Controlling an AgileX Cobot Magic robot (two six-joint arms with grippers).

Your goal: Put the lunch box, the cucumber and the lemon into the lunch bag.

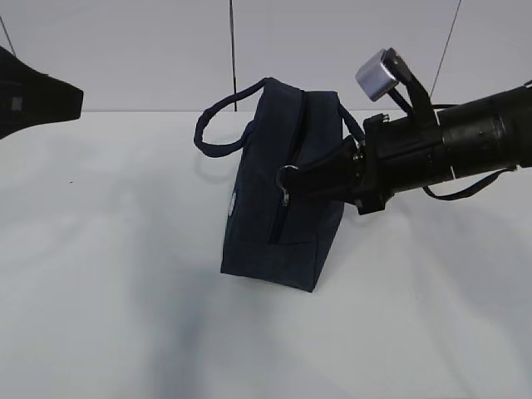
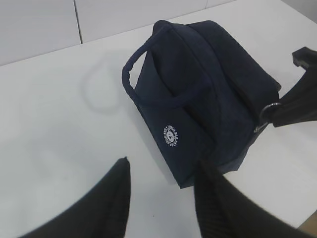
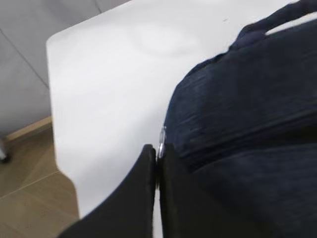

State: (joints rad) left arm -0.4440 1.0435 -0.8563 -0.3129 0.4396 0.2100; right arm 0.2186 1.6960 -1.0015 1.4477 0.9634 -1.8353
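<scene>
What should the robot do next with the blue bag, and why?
Probably pull the metal ring along the zipper. The right end effector is pinched shut on it, and the lunch bag looks partly open, with no food in sight.

We see a plain white counter (image 1: 100,316), matte, with soft shadows. Behind it, a pale grey wall (image 1: 125,50) with thin dark vertical seams. Off the counter's edge, wood-look floor (image 3: 25,198) and a grey panel (image 3: 20,74) beside it.
</scene>
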